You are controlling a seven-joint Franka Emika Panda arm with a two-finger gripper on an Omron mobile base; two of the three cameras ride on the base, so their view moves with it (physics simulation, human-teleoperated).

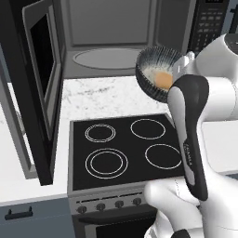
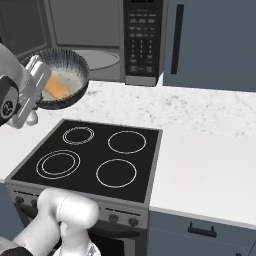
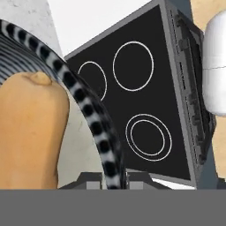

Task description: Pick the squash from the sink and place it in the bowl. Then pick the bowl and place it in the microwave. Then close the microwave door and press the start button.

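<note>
Pincer (image 3: 115, 181) clamped on the rim of the bowl (image 1: 153, 65), squash (image 1: 162, 80) inside, held tilted above the stove's (image 1: 125, 148) rear edge; level it before entering the open microwave (image 1: 109, 46), clearing the door (image 1: 42, 83).

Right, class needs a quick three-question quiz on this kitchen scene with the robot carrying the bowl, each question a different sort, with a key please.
1. True or false: the squash lies inside the bowl.
2. Multiple choice: the microwave door is A) shut, B) swung open to the left, C) removed.
3. Short answer: what part of the bowl does the claw grip, and where is the bowl?

Key
1. True.
2. B.
3. Its striped rim, pinched between the shut fingers; the bowl is held tilted in the air above the back of the stove, in front of the open microwave, not yet on the turntable.
</note>
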